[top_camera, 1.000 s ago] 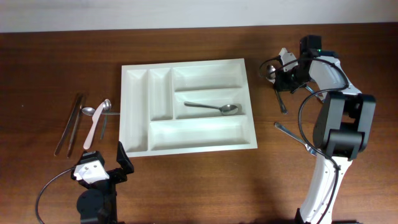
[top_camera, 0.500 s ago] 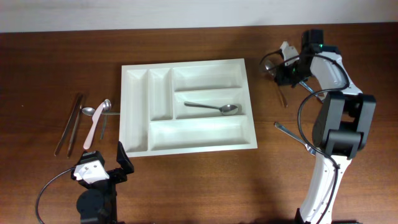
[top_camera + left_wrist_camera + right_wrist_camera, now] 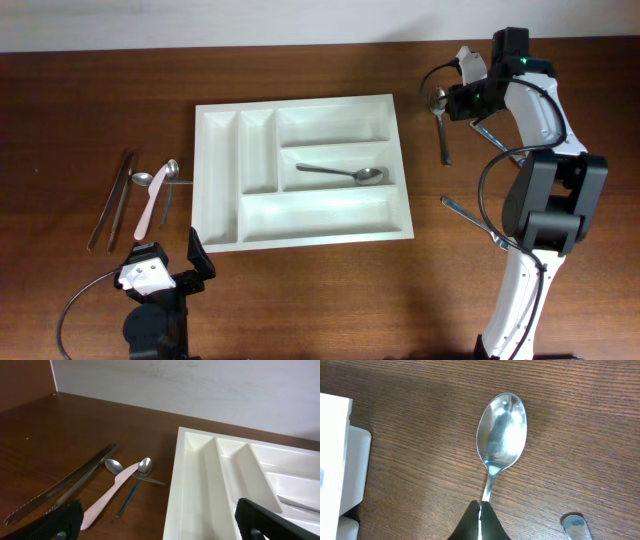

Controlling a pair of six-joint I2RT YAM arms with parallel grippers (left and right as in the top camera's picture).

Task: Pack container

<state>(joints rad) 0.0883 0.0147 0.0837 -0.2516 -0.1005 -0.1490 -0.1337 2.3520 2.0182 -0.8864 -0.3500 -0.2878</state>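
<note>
Right claw point(image 3: 480, 510) tight on spoon point(image 3: 501, 430) handle, rt of container point(image 3: 315, 215); left claw point(image 3: 167, 522) wide apart.

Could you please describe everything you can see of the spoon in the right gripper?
The spoon is shiny bare metal, with an oval, mirror-like bowl narrowing to a thin neck. The right gripper is shut on that neck. From overhead, it shows right of the container, bowl toward the far edge. Whether it touches the table is unclear.

We can read no text, label, brand, number or sign anywhere, neither on the large white rectangular plastic cutlery tray point(image 3: 315, 215) nor on the polished steel spoon point(image 3: 501, 430).
</note>
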